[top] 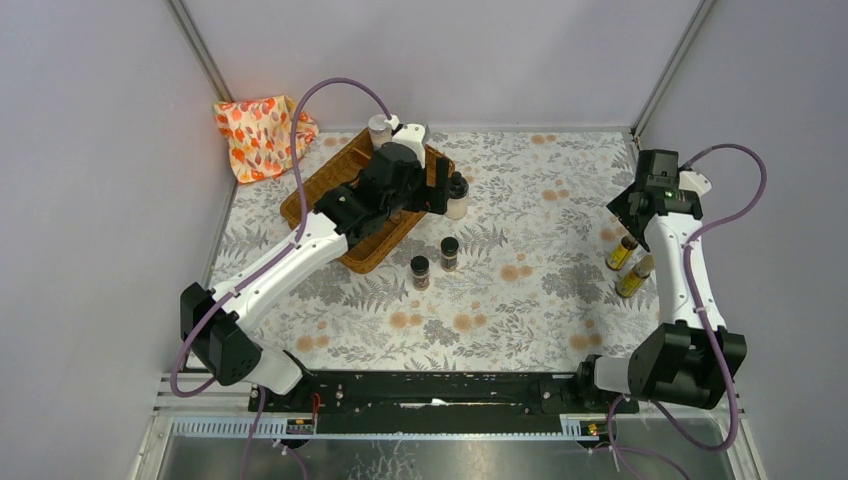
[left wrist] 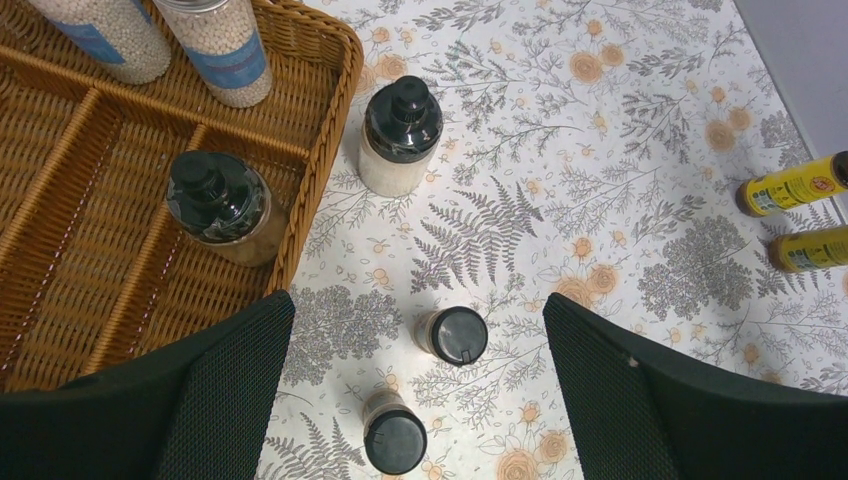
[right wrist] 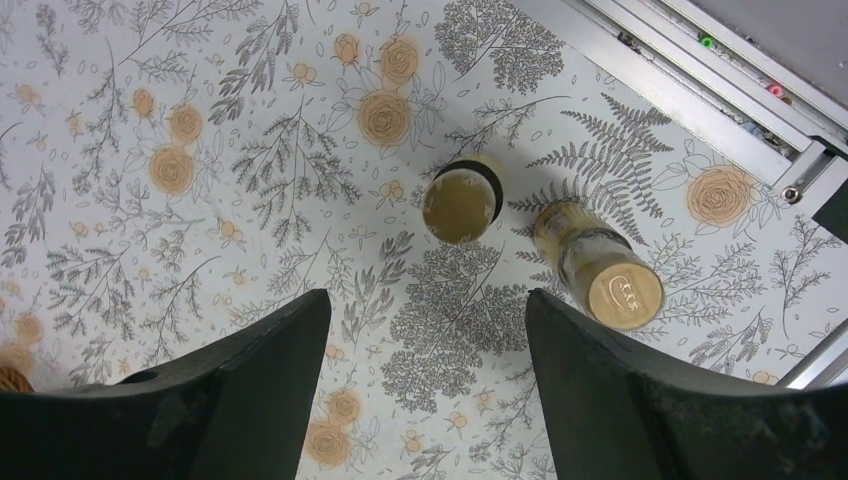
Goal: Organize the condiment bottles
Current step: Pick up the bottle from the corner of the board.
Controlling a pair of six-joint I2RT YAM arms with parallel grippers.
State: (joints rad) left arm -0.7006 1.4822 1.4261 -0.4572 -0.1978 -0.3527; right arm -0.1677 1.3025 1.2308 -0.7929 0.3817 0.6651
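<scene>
your left gripper (left wrist: pixel 418 310) and right gripper (right wrist: pixel 428 300) both gape empty; lower the right off-centre and a finger could topple one of the close-set yellow bottles (right wrist: pixel 462 200).

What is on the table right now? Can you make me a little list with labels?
In the tray: two tall white jars, one black-capped bottle
Beside the tray: another black-capped bottle
Middle of table: two small jars
Right side: two yellow bottles
Left gripper: open, empty
Right gripper: open, empty, near the yellow bottles
</scene>
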